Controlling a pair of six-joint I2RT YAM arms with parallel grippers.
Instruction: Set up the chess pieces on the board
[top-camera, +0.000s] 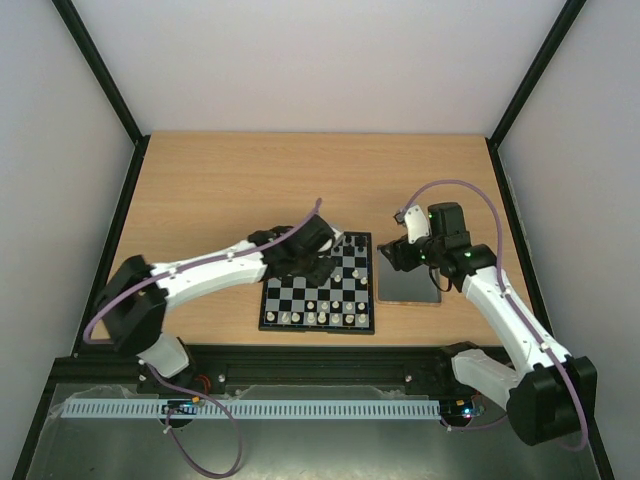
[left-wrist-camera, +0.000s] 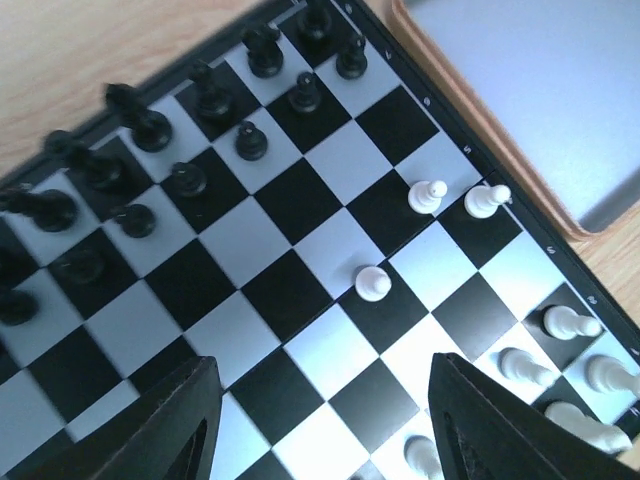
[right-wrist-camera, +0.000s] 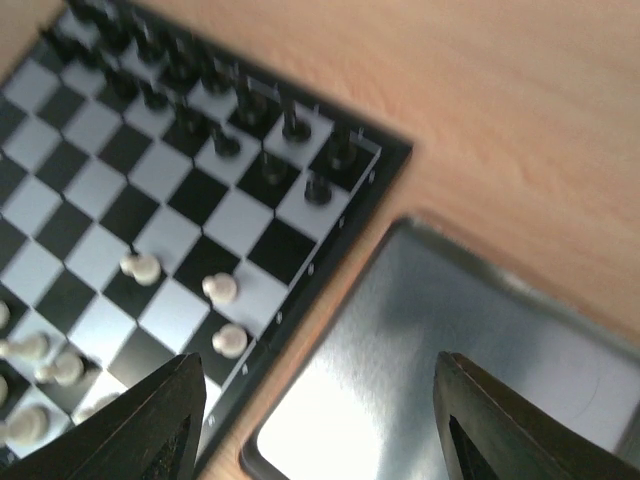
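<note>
The board (top-camera: 288, 300) lies at the table's near middle, also in the left wrist view (left-wrist-camera: 300, 230) and the right wrist view (right-wrist-camera: 90, 190). Black pieces (left-wrist-camera: 190, 100) fill its far rows. Cream-white chess pieces (top-camera: 330, 318) line the near row, and three white pawns (left-wrist-camera: 373, 284) stand out in the middle squares, also in the right wrist view (right-wrist-camera: 219, 289). My left gripper (left-wrist-camera: 320, 430) is open and empty, low over the board's middle. My right gripper (right-wrist-camera: 315, 430) is open and empty above the metal tray's left edge.
A shiny metal tray (top-camera: 407, 285) with a wooden rim lies just right of the board, also in the right wrist view (right-wrist-camera: 440, 360). Bare wooden table (top-camera: 220, 190) stretches behind. Grey walls and black frame posts enclose the table.
</note>
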